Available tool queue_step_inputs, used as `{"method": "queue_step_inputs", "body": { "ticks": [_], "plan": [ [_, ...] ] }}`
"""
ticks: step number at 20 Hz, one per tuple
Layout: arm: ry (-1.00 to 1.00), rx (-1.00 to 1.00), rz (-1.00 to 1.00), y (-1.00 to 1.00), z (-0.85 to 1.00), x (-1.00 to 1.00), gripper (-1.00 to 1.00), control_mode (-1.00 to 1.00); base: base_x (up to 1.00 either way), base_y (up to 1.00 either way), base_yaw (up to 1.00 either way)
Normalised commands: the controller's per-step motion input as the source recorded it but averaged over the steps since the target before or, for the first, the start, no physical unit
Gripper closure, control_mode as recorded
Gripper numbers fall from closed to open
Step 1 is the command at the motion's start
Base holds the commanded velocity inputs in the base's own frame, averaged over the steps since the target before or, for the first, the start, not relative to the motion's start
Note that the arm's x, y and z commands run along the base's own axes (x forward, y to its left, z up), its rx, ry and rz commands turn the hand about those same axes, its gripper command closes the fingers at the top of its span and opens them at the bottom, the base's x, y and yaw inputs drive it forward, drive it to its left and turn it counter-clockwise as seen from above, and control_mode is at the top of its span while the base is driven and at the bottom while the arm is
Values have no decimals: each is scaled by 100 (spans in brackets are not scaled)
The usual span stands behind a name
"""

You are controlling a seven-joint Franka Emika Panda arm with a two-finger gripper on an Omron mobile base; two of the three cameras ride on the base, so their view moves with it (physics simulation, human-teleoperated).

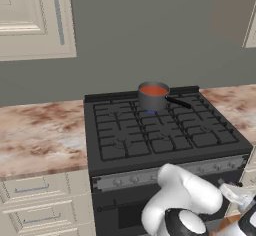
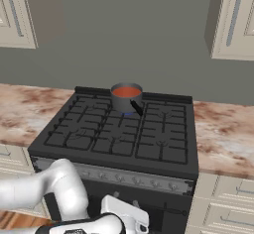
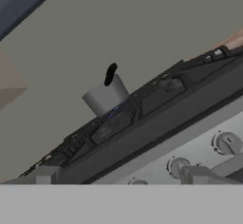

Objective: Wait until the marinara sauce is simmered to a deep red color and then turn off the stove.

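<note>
Fingers (image 3: 118,182): spread wide, empty, low before the stove (image 1: 165,130) front, knobs (image 3: 227,143) just ahead for reach. Sauce (image 1: 153,90): orange-red, in pan (image 1: 152,99) on a far burner, well beyond, not yet deep red.

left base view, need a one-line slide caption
Saucepan of orange-red sauce on the stove's back burner, arm low in front.

Matt grey saucepan (image 1: 152,99) on black stove (image 1: 165,135), marbled countertop (image 1: 40,137).
</note>
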Motion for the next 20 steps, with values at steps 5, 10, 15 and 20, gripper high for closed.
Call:
{"method": "queue_step_inputs", "body": {
  "ticks": [5, 10, 15, 20],
  "plan": [
    [-3, -14, -2, 0, -28, 43, -100, -100, 0, 0, 0],
    [0, -3, -1, 0, -27, 40, -100, -100, 0, 0, 0],
    [0, -1, -1, 0, -2, 29, -100, -100, 0, 0, 0],
    [-1, 0, -1, 0, 0, 28, -100, -100, 0, 0, 0]
  ]
}}
